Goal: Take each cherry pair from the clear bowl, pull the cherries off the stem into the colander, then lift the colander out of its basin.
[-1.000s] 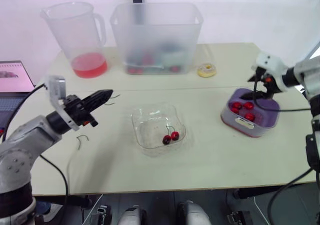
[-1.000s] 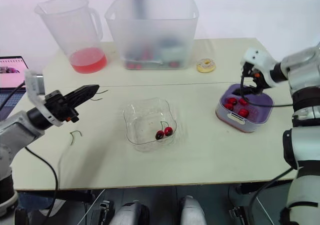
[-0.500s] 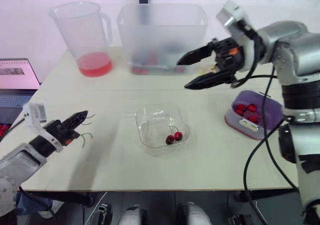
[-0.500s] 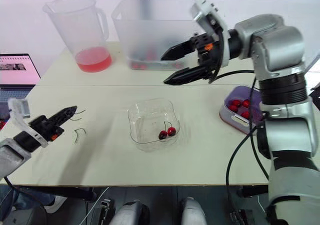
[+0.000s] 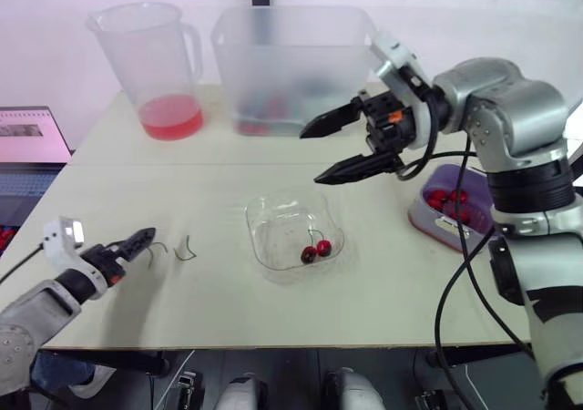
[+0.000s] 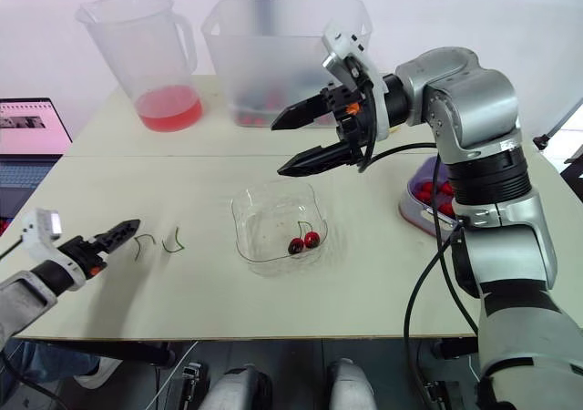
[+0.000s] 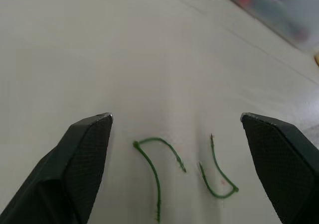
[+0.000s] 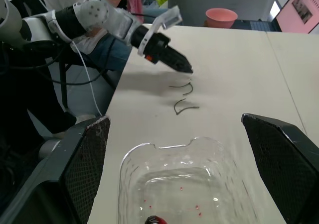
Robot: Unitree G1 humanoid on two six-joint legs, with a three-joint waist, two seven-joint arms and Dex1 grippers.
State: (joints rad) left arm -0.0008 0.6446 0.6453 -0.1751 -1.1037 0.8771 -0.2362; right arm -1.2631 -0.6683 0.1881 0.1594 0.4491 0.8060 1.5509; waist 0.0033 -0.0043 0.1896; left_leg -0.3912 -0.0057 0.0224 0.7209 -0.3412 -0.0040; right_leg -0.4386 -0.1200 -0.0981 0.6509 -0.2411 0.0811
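Head views: the right claw [image 5: 310, 158] hangs wide open and empty, with the only cherry pair [image 5: 315, 251] below its tips in the clear bowl [image 5: 273, 237]. I would lower it straight and pinch one cherry rather than the thin stem. The colander [image 6: 417, 211], to the right of that claw, is half hidden by the arm. Left wrist: the left claw [image 7: 175, 117] gapes empty over two bare stems [image 7: 153, 171] on the tabletop [image 7: 99, 45]. Right wrist: the cherry pair is almost wholly cut off.

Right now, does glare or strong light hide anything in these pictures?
Left eye view: highlights glint on the clear bowl, yet the cherry pair reads plainly; the backdrop behind the bin is washed white. Left wrist view: even light on both stems.
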